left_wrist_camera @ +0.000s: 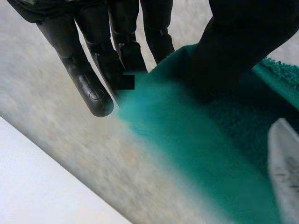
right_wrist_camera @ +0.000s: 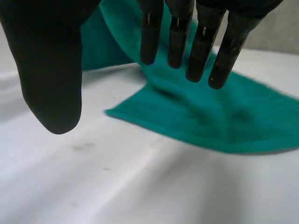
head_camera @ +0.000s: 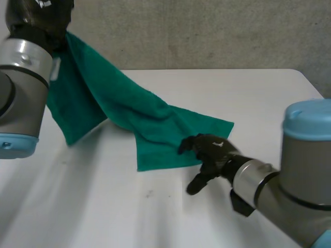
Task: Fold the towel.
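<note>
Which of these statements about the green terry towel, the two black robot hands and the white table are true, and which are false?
1. The green terry towel lies wholly flat on the white table. False: the left hand holds one end up off it.
2. The left hand pinches the towel between thumb and fingers. True.
3. The right hand is curled into a fist. False: its fingers are straight, with the thumb apart.
4. The right hand is at the towel end that lies on the table. True.

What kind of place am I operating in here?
Likely a robot lab or test bench: a white table, a plain grey wall behind it, and one green towel held up by the left robot hand, the right robot hand open at its edge.
</note>
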Controlling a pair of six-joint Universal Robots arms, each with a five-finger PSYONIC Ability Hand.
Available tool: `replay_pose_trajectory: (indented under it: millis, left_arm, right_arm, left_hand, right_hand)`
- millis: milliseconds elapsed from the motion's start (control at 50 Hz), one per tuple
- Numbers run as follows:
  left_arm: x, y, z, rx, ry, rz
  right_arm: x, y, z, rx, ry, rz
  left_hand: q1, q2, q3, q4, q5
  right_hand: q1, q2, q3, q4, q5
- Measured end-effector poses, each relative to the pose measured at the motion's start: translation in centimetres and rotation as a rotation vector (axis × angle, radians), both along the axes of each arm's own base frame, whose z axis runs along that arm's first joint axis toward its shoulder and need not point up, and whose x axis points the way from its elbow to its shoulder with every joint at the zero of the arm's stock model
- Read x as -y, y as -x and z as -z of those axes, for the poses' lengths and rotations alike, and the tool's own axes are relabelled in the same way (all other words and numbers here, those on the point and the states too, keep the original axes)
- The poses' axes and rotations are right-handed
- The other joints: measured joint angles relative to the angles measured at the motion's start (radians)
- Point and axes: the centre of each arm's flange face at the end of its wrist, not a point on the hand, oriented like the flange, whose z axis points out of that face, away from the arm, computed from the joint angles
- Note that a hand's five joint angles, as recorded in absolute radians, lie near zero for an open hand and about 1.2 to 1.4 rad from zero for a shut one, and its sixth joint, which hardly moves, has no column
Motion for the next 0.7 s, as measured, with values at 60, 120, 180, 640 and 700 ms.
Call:
replay_pose_trajectory:
  millis: [60, 120, 180, 640, 700]
  left_arm:
    - [-2.2, 0.5, -2.5, -0.029, 0.062, 0.037]
    - [-4.0, 0.8, -4.2, -0.050, 0.103, 0.070]
    - [-6.7, 1.3, -6.3, -0.078, 0.151, 0.122]
    - [-11.8, 1.6, -7.2, -0.107, 0.136, 0.201]
    - [-11.5, 1.5, -6.1, -0.097, 0.104, 0.195]
  right_arm:
    - [0.1, -0.9, 1.0, 0.043, -0.047, 0.007]
    - [0.8, -2.1, 2.1, 0.068, -0.075, 0.020]
    - [1.7, -3.7, 3.4, 0.071, -0.077, 0.029]
    - [3.2, -9.4, 5.2, 0.020, 0.067, 0.028]
    - [3.5, -10.3, 5.7, 0.001, 0.080, 0.007]
  left_hand:
    - [0.000, 0.000, 0.000, 0.000, 0.000]
    - [0.000, 0.000, 0.000, 0.000, 0.000]
    - [0.000, 0.000, 0.000, 0.000, 0.000]
    - [0.000, 0.000, 0.000, 0.000, 0.000]
    - [0.000, 0.001, 0.000, 0.000, 0.000]
  right_hand:
    - [-0.011, -0.007, -0.010, -0.011, -0.011]
    - [-0.043, -0.053, -0.041, -0.049, -0.046]
    - [-0.043, -0.053, -0.041, -0.049, -0.048]
    - [-0.043, -0.053, -0.041, -0.049, -0.048]
    - [-0.043, -0.053, -0.041, -0.049, -0.048]
